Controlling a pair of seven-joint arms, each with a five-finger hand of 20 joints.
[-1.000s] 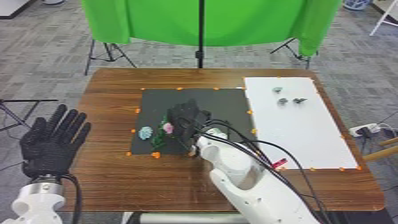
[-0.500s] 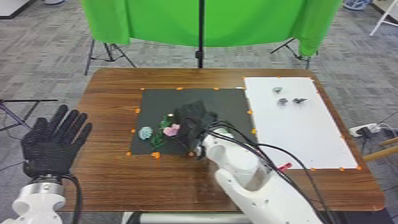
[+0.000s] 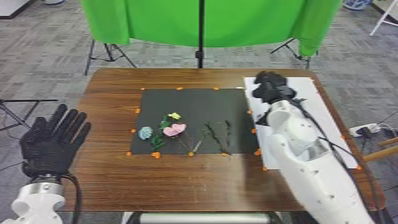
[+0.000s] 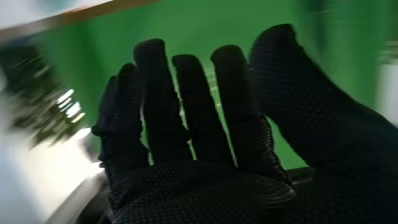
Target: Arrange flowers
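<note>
Pretty nice palette: soft pink, heart-shaped bloom, pale blue, fluffy-looking flower, little yellow flower, all against a dark grey rectangular mat. Brown wooden table, streaky grey floor, and the right hand's black fabric glove has a fine mesh-like pattern.

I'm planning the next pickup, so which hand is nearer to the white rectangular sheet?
Right. The right hand is over the far part of the white sheet; the left hand is well off to its left, across the black mat.
</note>
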